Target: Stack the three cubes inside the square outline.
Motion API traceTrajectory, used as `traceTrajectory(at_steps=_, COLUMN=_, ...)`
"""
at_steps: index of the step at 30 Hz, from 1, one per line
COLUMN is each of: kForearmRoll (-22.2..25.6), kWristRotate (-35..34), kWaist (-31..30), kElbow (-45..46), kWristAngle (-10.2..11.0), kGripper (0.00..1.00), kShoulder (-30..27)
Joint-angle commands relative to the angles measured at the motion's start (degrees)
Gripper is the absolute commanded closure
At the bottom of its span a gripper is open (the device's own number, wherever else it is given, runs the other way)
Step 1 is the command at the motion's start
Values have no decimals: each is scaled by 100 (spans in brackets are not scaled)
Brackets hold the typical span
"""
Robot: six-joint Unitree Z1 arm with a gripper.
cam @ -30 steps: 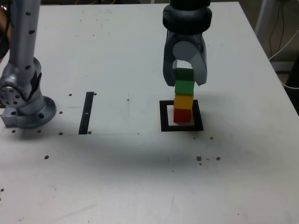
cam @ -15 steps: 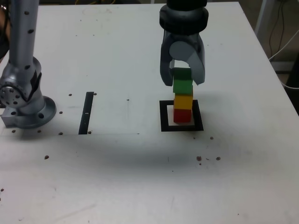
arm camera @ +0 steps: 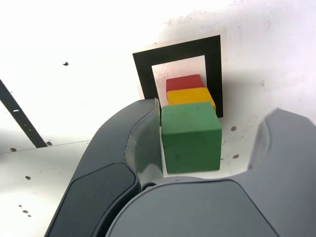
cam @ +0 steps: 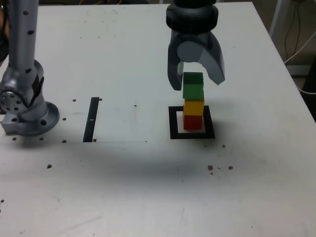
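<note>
Grey two-fingered hand (cam: 197, 84): jaws spread wide, straddling the small green block (cam: 193, 85); one finger at or near its side in the wrist view, the other apart. Nothing held. Green block topped the yellow block (cam: 194, 106) and red block (cam: 193, 121), stacked inside the black square outline (cam: 173, 123) on the white counter (cam: 148, 187). Narrow black strip (cam: 92, 119) lay well apart.

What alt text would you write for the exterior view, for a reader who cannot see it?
A grey gripper hangs open around the green cube, which tops a stack on the yellow cube and red cube inside a black square outline. A black strip lies at the exterior view's left on the white table.
</note>
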Motion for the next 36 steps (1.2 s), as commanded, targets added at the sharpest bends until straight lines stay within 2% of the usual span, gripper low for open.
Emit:
traceTrajectory(at_steps=1, kForearmRoll=49, kWristRotate=0, kWaist=-4, kElbow=11, kWristAngle=-2, kGripper=1, kShoulder=-141)
traceTrajectory(at_steps=5, kForearmRoll=125, kWristRotate=-3, kWaist=-23, kElbow=94, kWristAngle=40, kGripper=1, kShoulder=-477)
traceTrajectory(at_steps=12, kForearmRoll=174, kWristRotate=14, kWaist=-28, kElbow=711, kWristAngle=130, kGripper=0, kShoulder=-1396)
traceTrajectory(at_steps=19, kForearmRoll=194, kWristRotate=42, kWaist=-29, kElbow=1614, kWristAngle=88, kGripper=0, kShoulder=-2052)
traceTrajectory(at_steps=27, kForearmRoll=14, kWristRotate=70, kWaist=45, kElbow=2850, kWristAngle=64, kGripper=0, kShoulder=-2291)
traceTrajectory(at_steps=32, kForearmRoll=-237, kWristRotate=219, kWaist=253, kElbow=3532, kWristAngle=-116, kGripper=0, kShoulder=-2300)
traceTrajectory(at_steps=36, kForearmRoll=-212, kWristRotate=397, kWaist=374, kElbow=3740, kWristAngle=-221, kGripper=0, kShoulder=-2305)
